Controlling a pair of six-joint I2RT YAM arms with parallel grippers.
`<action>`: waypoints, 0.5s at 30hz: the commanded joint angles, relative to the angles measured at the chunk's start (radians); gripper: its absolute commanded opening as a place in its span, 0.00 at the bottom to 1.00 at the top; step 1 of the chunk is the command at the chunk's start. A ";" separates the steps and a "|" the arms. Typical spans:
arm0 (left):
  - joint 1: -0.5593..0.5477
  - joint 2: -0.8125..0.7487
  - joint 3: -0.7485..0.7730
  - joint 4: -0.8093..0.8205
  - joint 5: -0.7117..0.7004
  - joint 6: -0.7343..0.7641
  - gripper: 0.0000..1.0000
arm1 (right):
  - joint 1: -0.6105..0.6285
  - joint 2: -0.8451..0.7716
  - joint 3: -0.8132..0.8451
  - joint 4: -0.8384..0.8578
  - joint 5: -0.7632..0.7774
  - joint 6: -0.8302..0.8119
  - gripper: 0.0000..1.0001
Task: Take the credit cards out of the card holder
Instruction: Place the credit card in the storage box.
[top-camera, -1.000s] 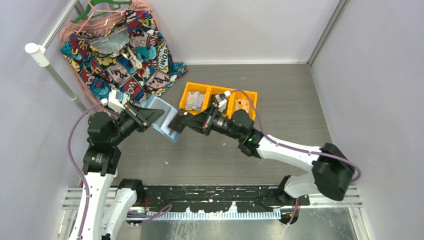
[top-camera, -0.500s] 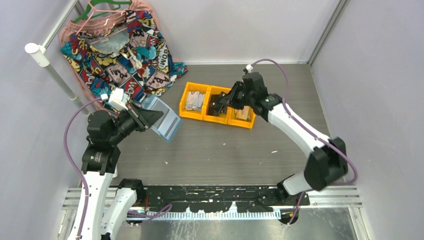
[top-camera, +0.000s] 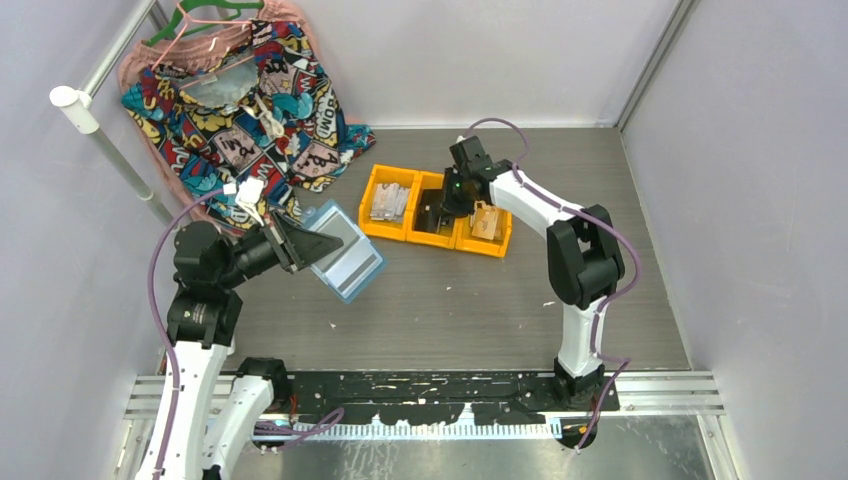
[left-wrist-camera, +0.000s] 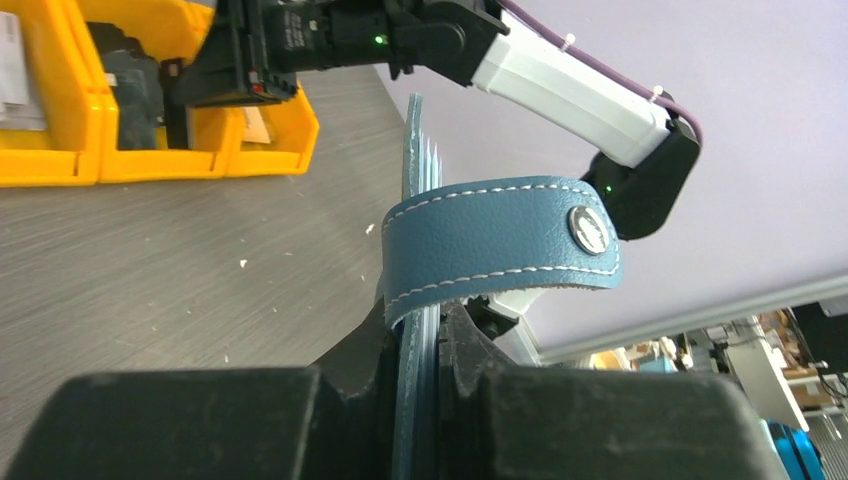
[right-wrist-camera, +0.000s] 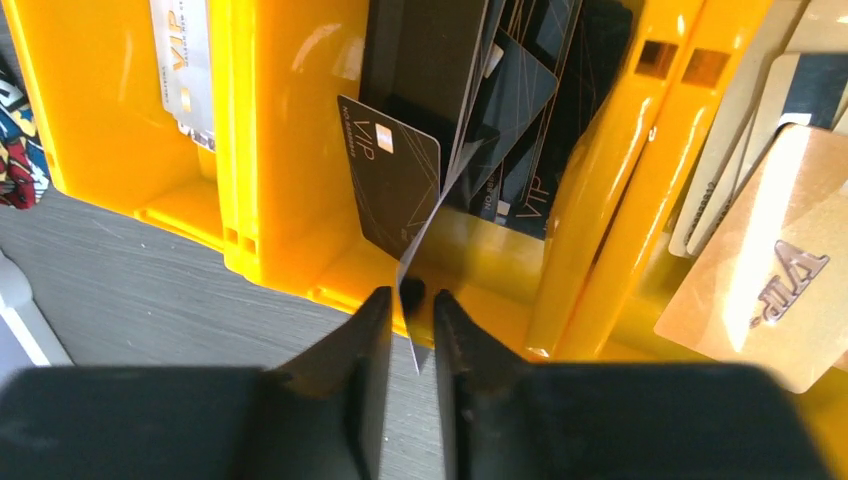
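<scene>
Gripping the card holder (left-wrist-camera: 500, 235), left tool (left-wrist-camera: 418, 335) hides its base

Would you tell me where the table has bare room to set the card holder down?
Free: the table between the yellow bins and the near rail, and right of the bins. Crowded: the far left, with the clothing, card holder and left gripper.

Overhead wide; wrist views close, both facing yellow bins (top-camera: 483, 246).
</scene>
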 joint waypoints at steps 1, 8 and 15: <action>0.001 -0.024 0.020 0.115 0.098 -0.044 0.00 | 0.007 -0.060 0.052 0.032 0.027 -0.005 0.37; 0.001 -0.023 0.027 0.138 0.108 -0.059 0.00 | 0.028 -0.395 -0.168 0.303 -0.139 0.120 0.75; 0.000 0.004 0.023 0.193 0.163 -0.114 0.00 | 0.191 -0.669 -0.431 0.807 -0.445 0.425 0.99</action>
